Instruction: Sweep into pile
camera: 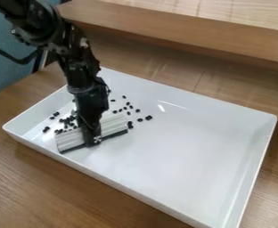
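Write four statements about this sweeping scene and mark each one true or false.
1. Small black pieces lie loose in the white tray. True.
2. The black pieces are all gathered in one tight pile. False: they are scattered, several of them apart from the rest.
3. The gripper is at the ridged white sweeping tool. True.
4. The sweeping tool is outside the tray. False: it is inside.

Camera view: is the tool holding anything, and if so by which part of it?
The white ribbed sweeper, dark strip along its lower edge. Tool has it near mid-length.
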Action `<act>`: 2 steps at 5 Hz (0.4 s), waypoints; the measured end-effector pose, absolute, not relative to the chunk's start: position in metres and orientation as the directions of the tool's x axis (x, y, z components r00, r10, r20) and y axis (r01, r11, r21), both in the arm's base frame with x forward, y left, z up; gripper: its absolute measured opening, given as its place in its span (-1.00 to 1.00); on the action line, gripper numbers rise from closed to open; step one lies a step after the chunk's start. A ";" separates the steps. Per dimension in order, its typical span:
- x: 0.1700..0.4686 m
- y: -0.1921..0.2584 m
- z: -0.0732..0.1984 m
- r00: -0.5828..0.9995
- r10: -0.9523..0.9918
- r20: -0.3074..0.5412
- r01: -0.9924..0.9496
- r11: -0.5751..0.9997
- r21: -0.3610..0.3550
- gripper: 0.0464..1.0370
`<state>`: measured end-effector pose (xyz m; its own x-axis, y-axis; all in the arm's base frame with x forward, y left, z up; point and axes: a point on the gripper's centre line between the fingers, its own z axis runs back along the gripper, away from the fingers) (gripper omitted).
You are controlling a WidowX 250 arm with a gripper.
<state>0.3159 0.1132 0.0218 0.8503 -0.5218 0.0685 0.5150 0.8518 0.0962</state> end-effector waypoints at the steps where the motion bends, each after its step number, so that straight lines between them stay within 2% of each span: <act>1: 0.326 0.127 0.023 0.822 -0.565 0.068 0.558 0.824 0.100 -0.29; 2: 0.335 0.135 0.022 0.800 -0.597 0.058 0.591 0.801 0.095 -0.29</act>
